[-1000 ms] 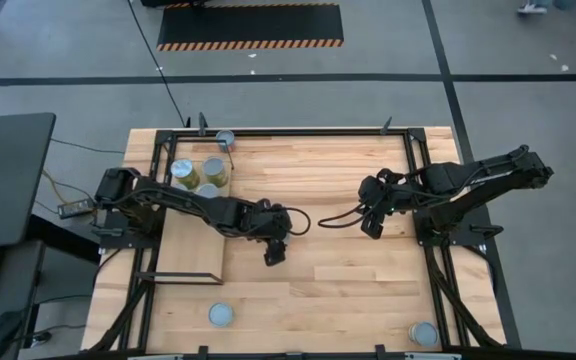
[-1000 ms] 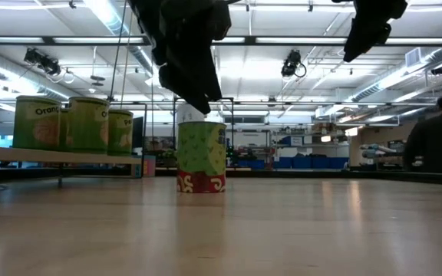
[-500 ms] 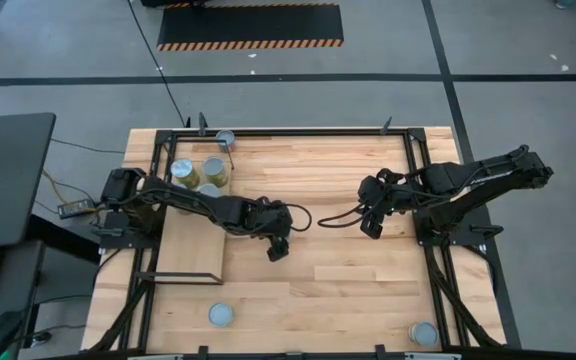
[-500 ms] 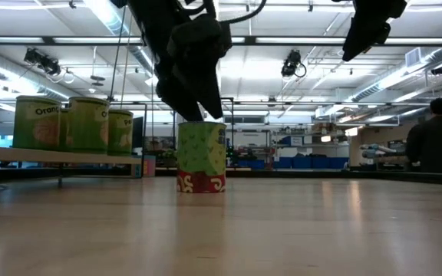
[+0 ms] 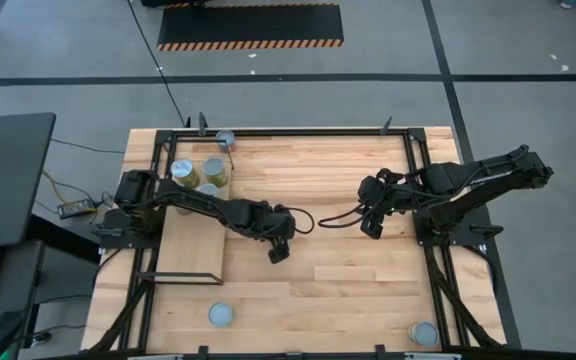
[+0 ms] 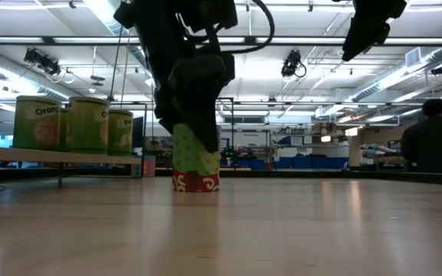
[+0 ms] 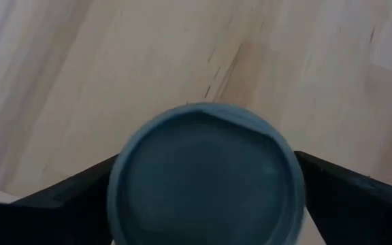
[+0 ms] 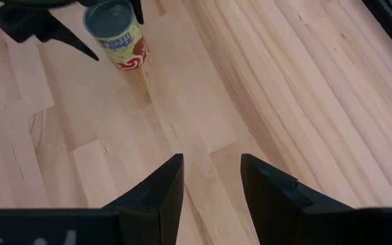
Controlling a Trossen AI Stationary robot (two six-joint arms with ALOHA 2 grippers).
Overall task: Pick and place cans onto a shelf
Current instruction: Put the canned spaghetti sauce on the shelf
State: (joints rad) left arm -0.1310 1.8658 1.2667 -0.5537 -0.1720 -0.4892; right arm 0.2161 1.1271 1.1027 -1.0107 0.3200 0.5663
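1. The left gripper [image 5: 279, 251] hangs over the middle of the wooden table [image 5: 348, 270]. Its two fingers are spread wide, one on each side of a can [image 6: 196, 162] that stands upright on the table.
2. In the left wrist view, the round grey top of this can [image 7: 206, 180] sits right between the dark fingers [image 7: 346, 197]. I cannot tell if the fingers touch its sides.
3. From the low view, the left gripper [image 6: 194, 115] covers the top part of the can. Only the green side and the red band at the bottom show.
4. The right gripper [image 5: 371, 226] waits in the air over the right part of the table, well apart from that can. Its fingers [image 8: 162, 194] are a little apart and hold nothing.
5. The shelf [image 5: 190, 255] lies at the left side of the table. A bunch of cans [image 5: 198, 174] stands at its far end, close together.
6. In the low view, those cans [image 6: 71, 123] sit raised on the shelf board [image 6: 60, 158], to the left of the can under the gripper.
7. One more can [image 5: 225, 139] stands at the far edge of the table, near the shelf.
8. Another can [image 5: 221, 315] stands at the near edge, past the shelf's end. A last can [image 5: 424, 332] stands in the near right corner.
9. A person [image 6: 436, 142] in dark clothes shows in the room behind the table.
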